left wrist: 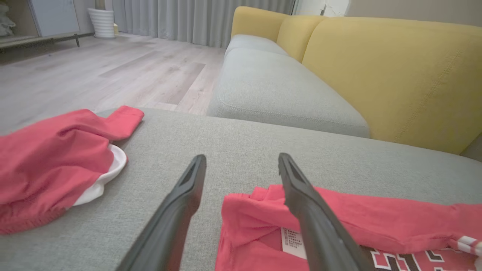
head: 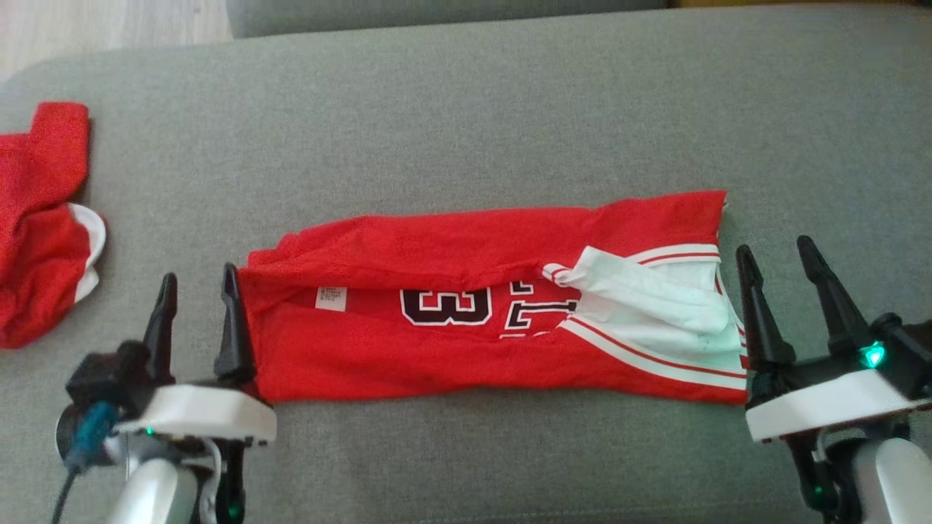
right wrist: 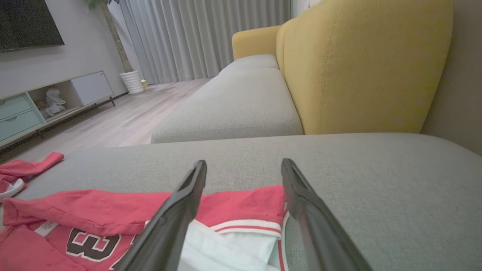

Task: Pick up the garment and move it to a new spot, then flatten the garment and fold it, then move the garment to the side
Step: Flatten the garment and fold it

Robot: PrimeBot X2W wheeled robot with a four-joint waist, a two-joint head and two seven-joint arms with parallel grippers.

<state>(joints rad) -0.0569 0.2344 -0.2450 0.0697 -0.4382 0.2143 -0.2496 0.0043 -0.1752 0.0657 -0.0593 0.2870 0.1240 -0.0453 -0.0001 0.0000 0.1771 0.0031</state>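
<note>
A: Jersey (head: 437,356) — where does it lie?
B: Flat on the grey cushion (head: 510,109), folded lengthwise into a long red band, with the number and the white trim showing along its near half.
A: And the grippers?
B: The left gripper (head: 199,273) sits at the band's left end, its inner finger over the edge. The right gripper (head: 773,246) stands at the right end. Both pairs of fingers are spread apart and hold nothing.
A: Anything else?
B: A crumpled red cloth (head: 40,218) lies at the cushion's far left — well apart.
</note>
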